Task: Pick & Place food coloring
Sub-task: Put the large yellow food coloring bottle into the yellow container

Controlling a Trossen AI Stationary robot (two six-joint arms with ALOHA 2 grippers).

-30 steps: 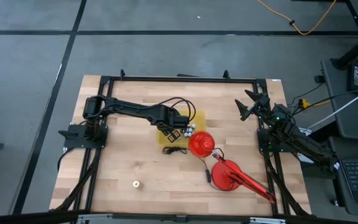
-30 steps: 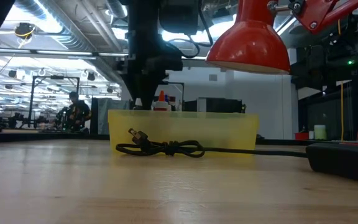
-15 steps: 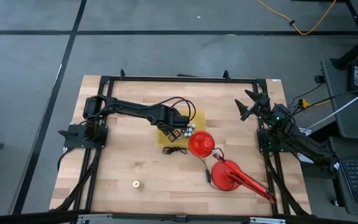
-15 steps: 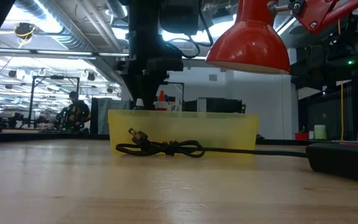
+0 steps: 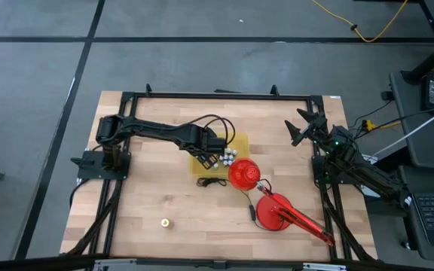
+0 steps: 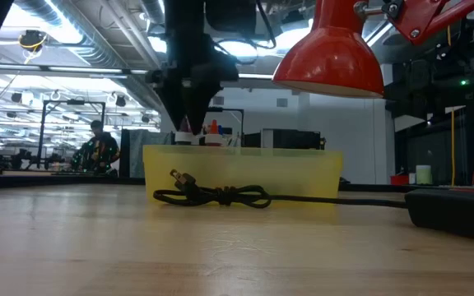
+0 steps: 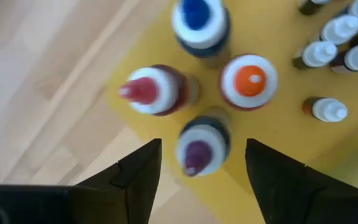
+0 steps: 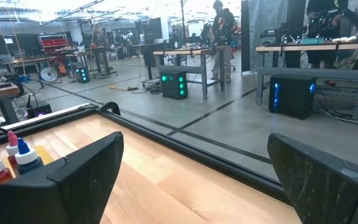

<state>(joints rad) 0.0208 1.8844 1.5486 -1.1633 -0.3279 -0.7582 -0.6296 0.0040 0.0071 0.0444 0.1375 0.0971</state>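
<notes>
Four food coloring bottles stand upright and close together in a yellow tray (image 5: 237, 141). Their tops are blue (image 7: 199, 18), red (image 7: 148, 92), orange (image 7: 249, 81) and purple (image 7: 202, 146). My left gripper (image 7: 201, 180) hangs open above them and points down. Its fingers stand on either side of the purple-topped bottle, with a gap on each side. In the low view the gripper (image 6: 194, 123) is just above the tray wall (image 6: 245, 173). My right gripper (image 5: 304, 128) waits open at the table's far right.
Several smaller white-capped bottles (image 7: 334, 50) stand deeper in the tray. A red lamp has its shade (image 5: 243, 175) beside the tray and its base (image 5: 275, 213) nearer the front. The lamp's black cord and plug (image 6: 216, 196) lie before the tray. A small round item (image 5: 166, 223) lies front left.
My left gripper has opened above the yellow tray. In the low view its fingertips were together a second ago and now stand apart. A bottle top that they hid now shows above the tray wall.
</notes>
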